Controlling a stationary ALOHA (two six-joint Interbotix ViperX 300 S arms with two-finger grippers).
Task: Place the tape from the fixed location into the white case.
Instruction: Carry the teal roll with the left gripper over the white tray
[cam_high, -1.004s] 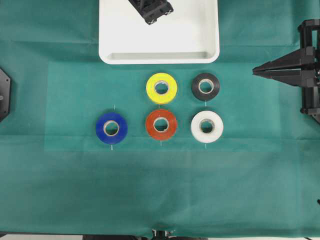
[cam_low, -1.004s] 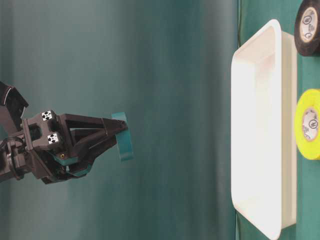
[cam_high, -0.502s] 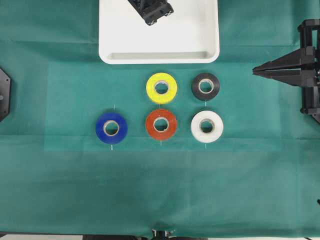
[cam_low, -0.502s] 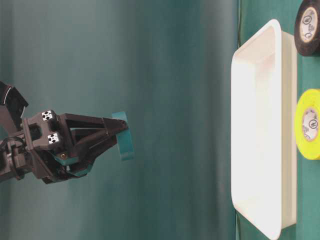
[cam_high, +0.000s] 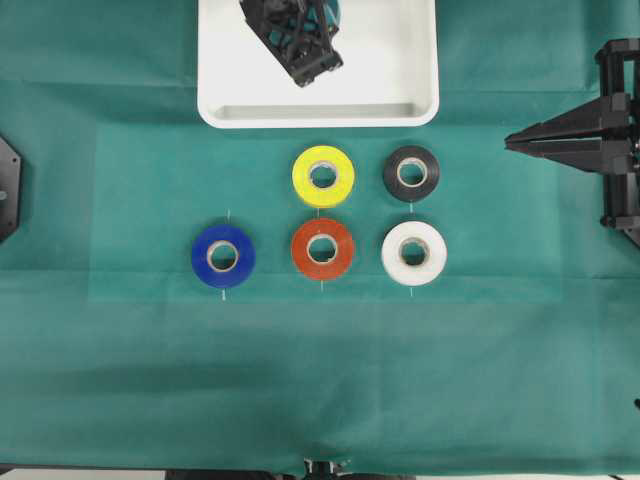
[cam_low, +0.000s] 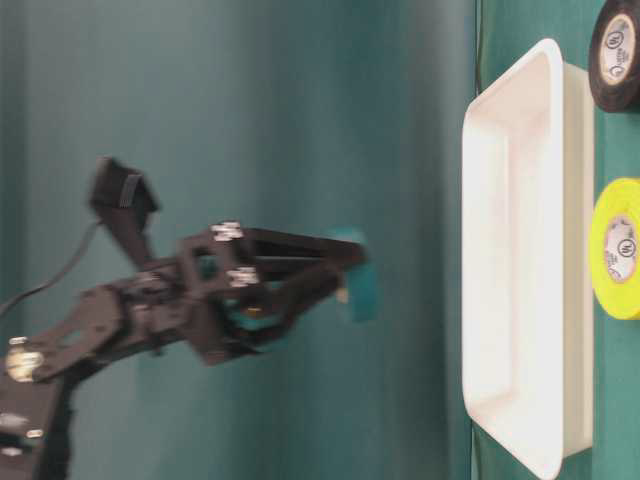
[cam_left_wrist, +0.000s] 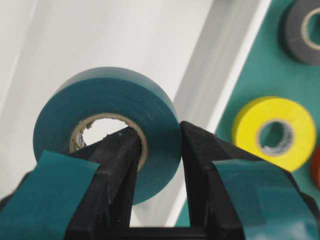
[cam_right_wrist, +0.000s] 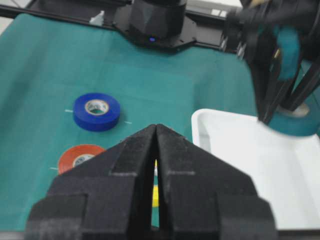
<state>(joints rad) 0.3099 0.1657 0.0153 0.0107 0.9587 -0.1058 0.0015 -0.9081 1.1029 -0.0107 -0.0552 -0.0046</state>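
A green cloth (cam_high: 320, 380) covers the table under flat, even light.

A desk draped in green cloth (cam_high: 120, 380) carries the white case (cam_high: 410, 95) at its far edge and five rolls of tape nearer the front: yellow roll (cam_high: 323, 176) and black roll (cam_high: 411, 173) in the back row, blue roll (cam_high: 223, 256), red roll (cam_high: 322, 248) and white roll (cam_high: 414, 253) in the front row, all lying flat and apart.

Black gripper fingers (cam_left_wrist: 197, 185), teal pads
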